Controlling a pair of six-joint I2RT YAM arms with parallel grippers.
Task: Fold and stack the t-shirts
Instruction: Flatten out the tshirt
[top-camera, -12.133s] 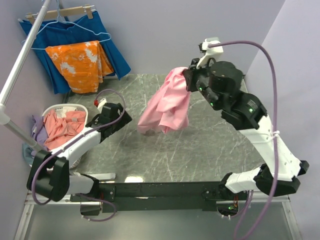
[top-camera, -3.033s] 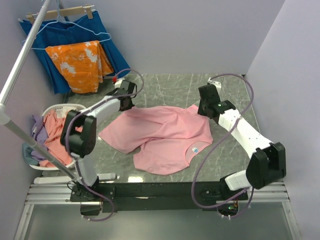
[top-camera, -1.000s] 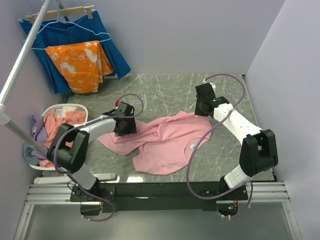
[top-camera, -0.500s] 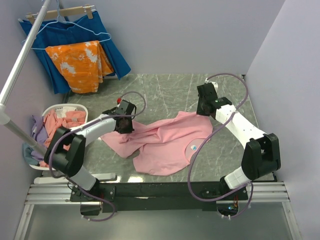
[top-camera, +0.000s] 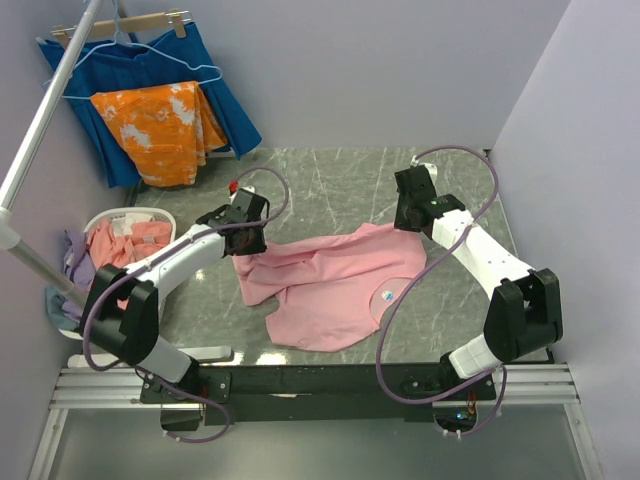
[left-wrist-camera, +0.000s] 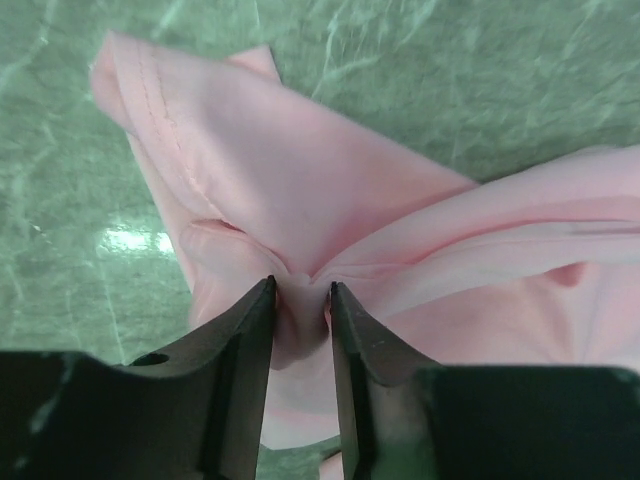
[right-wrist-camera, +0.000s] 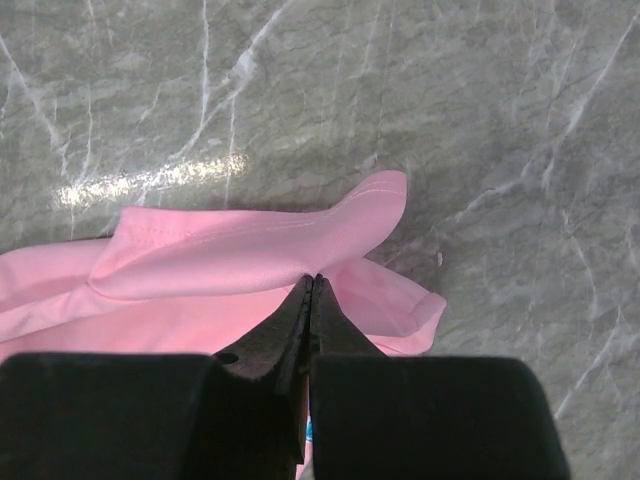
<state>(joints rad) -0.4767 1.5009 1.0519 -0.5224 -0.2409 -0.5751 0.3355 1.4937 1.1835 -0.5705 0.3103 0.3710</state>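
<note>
A light pink t-shirt (top-camera: 335, 285) lies crumpled on the marble table between my arms, its neck label facing up. My left gripper (top-camera: 250, 240) is at the shirt's left end. In the left wrist view its jaws (left-wrist-camera: 302, 295) pinch a bunched fold of the pink cloth (left-wrist-camera: 300, 190). My right gripper (top-camera: 410, 222) is at the shirt's far right corner. The right wrist view shows it (right-wrist-camera: 312, 285) shut on a hemmed edge of the shirt (right-wrist-camera: 250, 255). A salmon-pink t-shirt (top-camera: 128, 250) and a lilac one (top-camera: 74, 250) lie in the basket.
A white laundry basket (top-camera: 112, 214) stands at the table's left edge. Behind it an orange blotched cloth (top-camera: 160, 125) and a dark blue pleated cloth (top-camera: 225, 95) hang from a hanger. A slanted metal pole (top-camera: 40, 130) crosses the left side. Walls enclose the table at the back and right.
My left gripper has closed on a fold of the pink shirt and drawn its left end rightward and away from the basket. The right gripper has held its grip, after coming down toward the table.
</note>
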